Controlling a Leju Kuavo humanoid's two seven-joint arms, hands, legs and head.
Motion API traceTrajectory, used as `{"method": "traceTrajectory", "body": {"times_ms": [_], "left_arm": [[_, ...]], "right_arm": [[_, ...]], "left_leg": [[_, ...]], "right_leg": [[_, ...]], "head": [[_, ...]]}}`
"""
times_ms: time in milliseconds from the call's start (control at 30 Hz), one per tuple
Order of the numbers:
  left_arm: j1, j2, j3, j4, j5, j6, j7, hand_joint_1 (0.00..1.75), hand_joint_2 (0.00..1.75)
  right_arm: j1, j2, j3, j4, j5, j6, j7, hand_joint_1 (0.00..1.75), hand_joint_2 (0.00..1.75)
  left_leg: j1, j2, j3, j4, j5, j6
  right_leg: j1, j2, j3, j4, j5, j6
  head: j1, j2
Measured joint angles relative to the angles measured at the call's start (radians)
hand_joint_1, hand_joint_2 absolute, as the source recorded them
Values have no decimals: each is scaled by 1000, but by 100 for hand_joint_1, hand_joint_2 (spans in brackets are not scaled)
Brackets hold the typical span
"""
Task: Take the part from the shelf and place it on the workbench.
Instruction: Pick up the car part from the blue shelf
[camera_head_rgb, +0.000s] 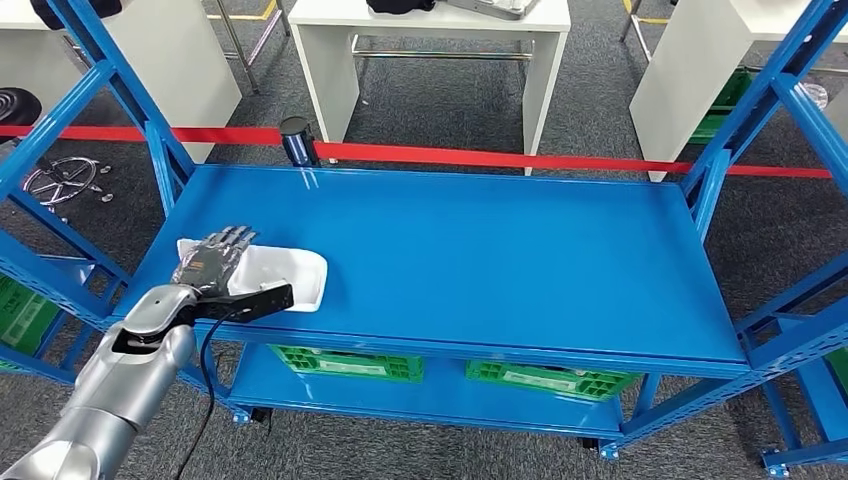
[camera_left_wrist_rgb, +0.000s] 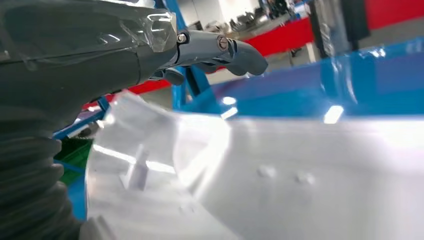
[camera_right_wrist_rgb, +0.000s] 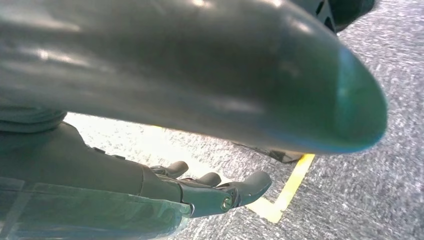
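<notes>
Head view: the left robot hand (camera_head_rgb: 213, 258) reaches in from the lower left and lies across the near-left end of a white part (camera_head_rgb: 285, 275), its fingers stretched out flat over the top of it. The white part rests on the top level of the blue shelf (camera_head_rgb: 480, 250), near the shelf's front left corner. Whether the fingers actually grip the part or only rest on it cannot be told from here. A black cable (camera_head_rgb: 205, 370) hangs down from the wrist. Green crates (camera_head_rgb: 350, 362) sit on the lower level of the shelf. Behind the shelf a red tape barrier (camera_head_rgb: 480, 158) crosses the scene, with white tables (camera_head_rgb: 430, 40) standing beyond it on grey carpet.

Left wrist view: the left robot hand (camera_left_wrist_rgb: 220, 50) stretches its fingers (camera_left_wrist_rgb: 245, 56) out above the white part (camera_left_wrist_rgb: 280, 175), which lies close under the camera. The blue shelf surface (camera_left_wrist_rgb: 370, 85) shows beyond the part. A narrow gap seems to separate the fingertips from the plastic, so a grip is not confirmed.

Right wrist view: the right robot hand (camera_right_wrist_rgb: 200, 192) hangs over grey carpet (camera_right_wrist_rgb: 380, 190), holding nothing, its fingers (camera_right_wrist_rgb: 252, 184) loosely curved and apart. A yellow floor line (camera_right_wrist_rgb: 292, 182) runs just beyond the fingertips
</notes>
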Motion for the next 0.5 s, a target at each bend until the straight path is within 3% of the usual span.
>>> {"method": "traceTrajectory", "body": {"times_ms": [33, 67, 100, 167, 200, 233, 367, 433, 500], "left_arm": [[-1, -4, -4, 7, 1, -4, -3, 174, 175], [-4, -8, -7, 14, 3, -9, -7, 175, 175], [-9, -11, -11, 21, 7, -15, -12, 175, 175], [-20, -16, -19, 34, 16, -21, -23, 175, 175], [-25, -18, -22, 39, 20, -22, -27, 175, 175], [-29, -20, -25, 43, 23, -22, -30, 175, 175], [-31, -24, -35, 53, 33, -19, -34, 175, 175], [-31, -26, -38, 53, 34, -16, -34, 175, 175], [-31, -27, -41, 55, 35, -12, -34, 175, 175]], "right_arm": [[0, 1, 0, 0, 0, 0, 1, 0, 0], [0, 1, 0, 0, 0, 0, 2, 0, 0], [0, 2, 0, -1, 0, -1, 2, 0, 0], [-2, 4, 0, -2, 0, -3, 3, 0, 0], [-3, 6, 0, -2, 1, -4, 3, 0, 0], [-4, 6, 0, -2, 2, -4, 3, 0, 0], [-5, 8, 1, -3, 6, -1, 5, 0, 0], [-6, 7, 3, -4, 6, 0, 6, 0, 0], [-6, 5, 4, -4, 6, 0, 6, 0, 0]], "left_leg": [[1, 0, -21, 41, -9, -1], [1, 0, -25, 45, 1, 0], [1, 0, -10, 11, 28, 4], [-2, 0, 54, -122, 92, 18], [-4, 0, 82, -179, 109, 25], [-8, 1, 99, -213, 116, 30], [-9, 3, 113, -245, 123, 43], [-5, 4, 118, -257, 131, 50], [-7, 4, 117, -258, 131, 52]], "right_leg": [[1, 0, 0, 0, 0, 0], [2, 0, 1, 0, -1, -1], [2, 0, 3, 0, -1, -1], [4, 1, 5, 0, -1, 0], [7, 2, 3, 0, -1, 0], [8, 2, 1, 1, -1, 2], [7, 0, -9, 5, -3, 18], [6, 0, -44, 76, -39, 16], [6, 0, -107, 211, -92, 13]], "head": [[0, 0], [0, 0], [0, 0], [0, 0], [0, 0], [1, 0], [1, 0], [3, 0], [4, 0]]}}
